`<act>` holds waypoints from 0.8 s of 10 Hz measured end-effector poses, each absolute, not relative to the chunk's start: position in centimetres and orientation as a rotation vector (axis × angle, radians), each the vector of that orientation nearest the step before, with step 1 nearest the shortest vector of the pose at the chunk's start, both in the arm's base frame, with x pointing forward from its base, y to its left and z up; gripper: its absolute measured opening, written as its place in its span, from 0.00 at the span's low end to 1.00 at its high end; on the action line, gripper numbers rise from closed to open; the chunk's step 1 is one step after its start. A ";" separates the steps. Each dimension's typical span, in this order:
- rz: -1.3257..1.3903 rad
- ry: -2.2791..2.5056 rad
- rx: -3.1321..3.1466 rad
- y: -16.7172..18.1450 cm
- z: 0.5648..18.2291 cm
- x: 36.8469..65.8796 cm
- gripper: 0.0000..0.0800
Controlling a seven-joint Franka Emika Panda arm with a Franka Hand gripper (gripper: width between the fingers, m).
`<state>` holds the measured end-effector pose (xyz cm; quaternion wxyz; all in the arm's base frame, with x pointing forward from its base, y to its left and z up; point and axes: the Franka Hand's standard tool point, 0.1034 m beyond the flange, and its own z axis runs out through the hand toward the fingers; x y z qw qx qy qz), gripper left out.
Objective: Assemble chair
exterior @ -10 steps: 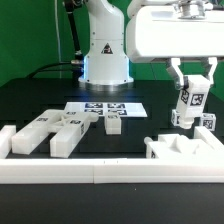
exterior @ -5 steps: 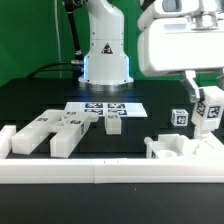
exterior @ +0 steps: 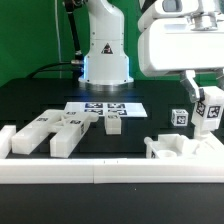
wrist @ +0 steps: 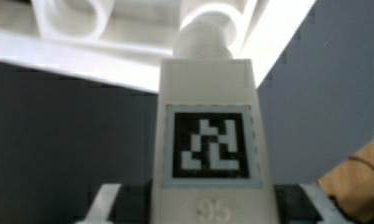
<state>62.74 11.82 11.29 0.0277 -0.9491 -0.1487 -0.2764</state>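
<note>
Pincer (exterior: 205,96) clenched on tagged white bar (exterior: 211,110), held clear of bench (exterior: 40,100). Other chair pieces (exterior: 55,132) lie loose, unjoined. Assembly looks early; most joining left.

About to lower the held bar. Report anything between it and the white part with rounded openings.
Nothing visible does. The pincer grips the tagged bar; in the wrist view its tip points at the white part, unobstructed. The small tagged cube sits aside, toward the exterior view's right.
</note>
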 end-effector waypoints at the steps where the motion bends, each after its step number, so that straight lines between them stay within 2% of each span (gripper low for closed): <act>1: -0.818 -0.465 -2.936 12.1 10.9 62.6 0.36; 8: -0.795 -0.473 -2.936 12.5 9.6 62.6 0.36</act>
